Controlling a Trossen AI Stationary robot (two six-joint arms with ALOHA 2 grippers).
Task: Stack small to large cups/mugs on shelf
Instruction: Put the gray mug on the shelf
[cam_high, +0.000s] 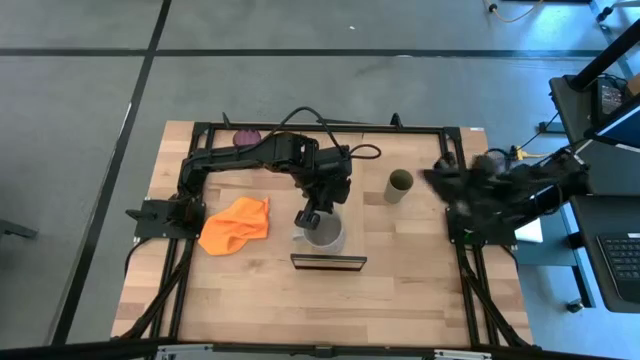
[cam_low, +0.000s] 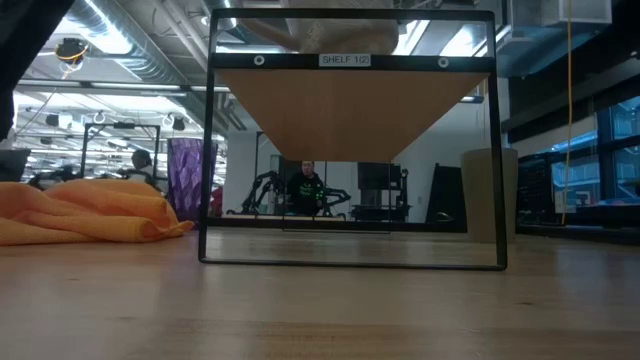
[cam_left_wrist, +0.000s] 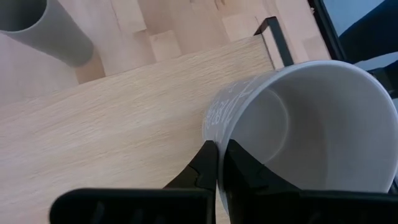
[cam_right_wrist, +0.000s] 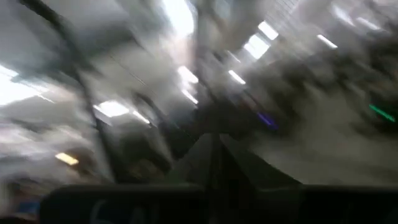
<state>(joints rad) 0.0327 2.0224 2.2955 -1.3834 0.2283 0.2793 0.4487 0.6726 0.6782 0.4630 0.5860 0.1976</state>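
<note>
Grey mug (cam_left_wrist: 298, 130) empty, rim pinched by left tool (cam_left_wrist: 217, 163)

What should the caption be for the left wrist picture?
Left gripper pinching the wide grey mug's rim above the light-wood shelf.

My left arm reaches in from the table's left side toward the middle, wrist bent down, and the left gripper (cam_high: 309, 219) has its two fingers (cam_left_wrist: 205, 171) pinched close together on the rim of the grey mug (cam_left_wrist: 311, 124). My right arm is swinging fast, raised over the right edge; its gripper (cam_right_wrist: 214, 163) seems closed, though that view is blurred.
</note>
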